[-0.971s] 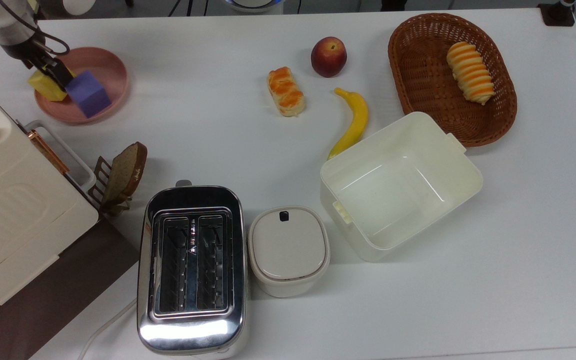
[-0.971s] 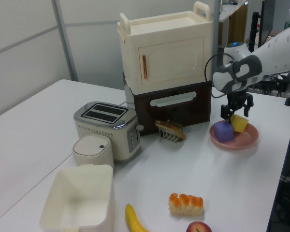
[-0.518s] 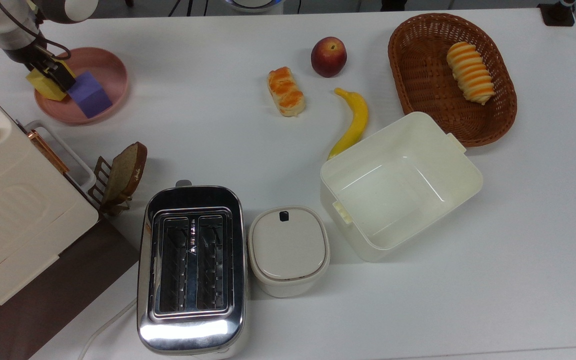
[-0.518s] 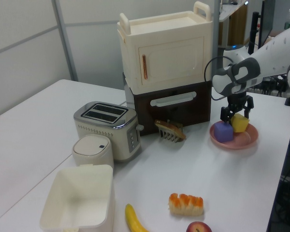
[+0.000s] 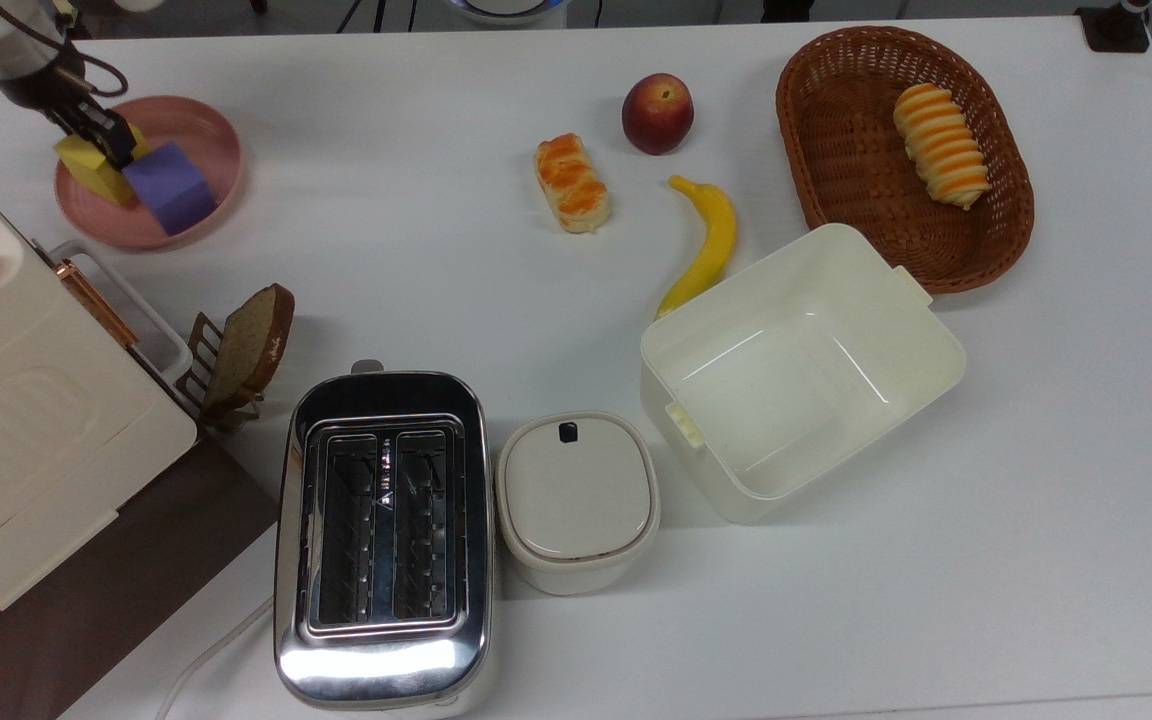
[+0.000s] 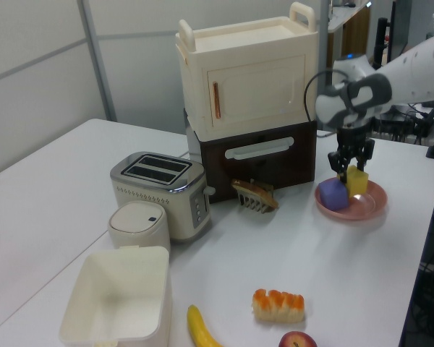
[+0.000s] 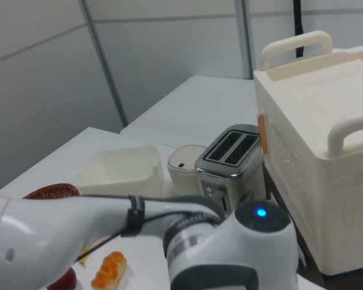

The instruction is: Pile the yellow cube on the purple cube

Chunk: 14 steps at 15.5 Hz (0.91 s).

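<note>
The matte yellow foam cube [image 5: 91,165] [image 6: 357,181] sits between the black fingers of the two-finger gripper [image 5: 104,140] [image 6: 351,170], directly below the wrist. The matte purple cube [image 5: 169,187] [image 6: 333,194] touches it just beside the gripper, toward the top view's right. Both are over the round pink plate [image 5: 206,130] [image 6: 372,208]; whether the yellow cube touches it, I cannot tell.

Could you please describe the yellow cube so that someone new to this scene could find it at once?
Find the pink plate at the top view's far left, beside the big cream cabinet. Two blocks sit on it, with the gripper at them. The yellow cube is the one on the top view's left, beside the purple cube; unlike the banana, it is blocky and sharp-edged.
</note>
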### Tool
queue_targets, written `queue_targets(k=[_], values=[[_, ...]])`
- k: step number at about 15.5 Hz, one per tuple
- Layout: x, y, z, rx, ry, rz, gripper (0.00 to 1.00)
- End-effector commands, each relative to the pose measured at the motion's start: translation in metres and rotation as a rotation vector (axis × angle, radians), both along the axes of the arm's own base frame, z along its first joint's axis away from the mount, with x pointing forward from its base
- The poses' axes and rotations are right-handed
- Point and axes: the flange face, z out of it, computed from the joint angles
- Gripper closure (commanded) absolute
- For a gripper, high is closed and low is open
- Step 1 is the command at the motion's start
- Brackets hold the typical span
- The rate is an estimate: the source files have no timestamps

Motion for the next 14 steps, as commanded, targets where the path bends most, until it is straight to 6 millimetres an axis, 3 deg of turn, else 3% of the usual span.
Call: queue_targets(k=[1,4,10,14], values=[[0.006,0.018,0.039,0.081,-0.054,0.022,0.8],[0.018,0.037,0.043,0.09,-0.067,0.037,0.8],[0.019,0.041,0.067,0.11,-0.066,0.049,0.79],[0.023,0.056,0.064,0.139,-0.032,0.068,0.77]])
